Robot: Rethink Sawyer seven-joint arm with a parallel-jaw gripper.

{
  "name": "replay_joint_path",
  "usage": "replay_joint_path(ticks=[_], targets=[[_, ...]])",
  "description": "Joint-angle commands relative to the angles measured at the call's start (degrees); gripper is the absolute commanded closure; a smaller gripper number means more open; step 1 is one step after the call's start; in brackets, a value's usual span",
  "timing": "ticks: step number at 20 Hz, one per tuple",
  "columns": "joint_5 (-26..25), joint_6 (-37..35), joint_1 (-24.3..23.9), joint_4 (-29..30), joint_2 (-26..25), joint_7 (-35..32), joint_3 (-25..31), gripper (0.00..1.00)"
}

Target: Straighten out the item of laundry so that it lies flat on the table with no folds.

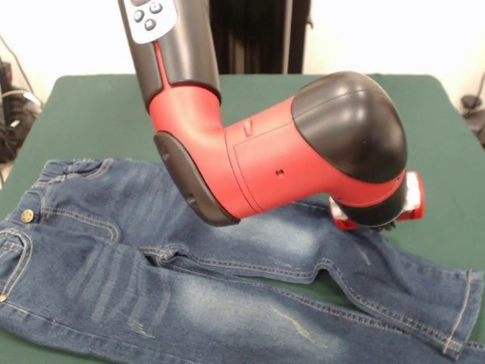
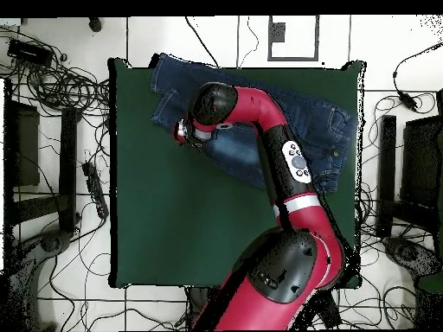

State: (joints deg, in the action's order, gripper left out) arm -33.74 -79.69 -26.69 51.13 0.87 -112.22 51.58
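Note:
The blue denim jeans lie spread on the dark green table, waist and brass button at the left, both legs running right. The upper leg has a kink near the knee, and a small gap of green shows between the legs. The gripper hangs under the arm's black wrist, low over the upper leg near its knee, and is mostly hidden by the arm. In the overhead view the jeans lie along the table's top edge, with the gripper at their left end.
The red arm crosses over the middle of the jeans and hides part of them. In the overhead view, cables and dark equipment lie on the floor around the table.

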Motion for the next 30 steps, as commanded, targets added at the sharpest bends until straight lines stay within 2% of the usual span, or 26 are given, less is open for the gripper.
replay_joint_path(ticks=[1,5,9,15,30], targets=[[-0.38,8.93,-1.4,6.44,-0.01,13.84,-2.06,1.0],[2.05,18.02,-6.98,16.33,6.48,12.99,2.79,1.0],[4.14,23.86,-10.91,20.52,10.21,11.97,7.88,1.0],[7.51,25.37,-14.57,23.63,11.28,13.87,12.7,1.0],[5.82,28.91,-14.4,23.4,11.53,13.1,12.02,1.0]])
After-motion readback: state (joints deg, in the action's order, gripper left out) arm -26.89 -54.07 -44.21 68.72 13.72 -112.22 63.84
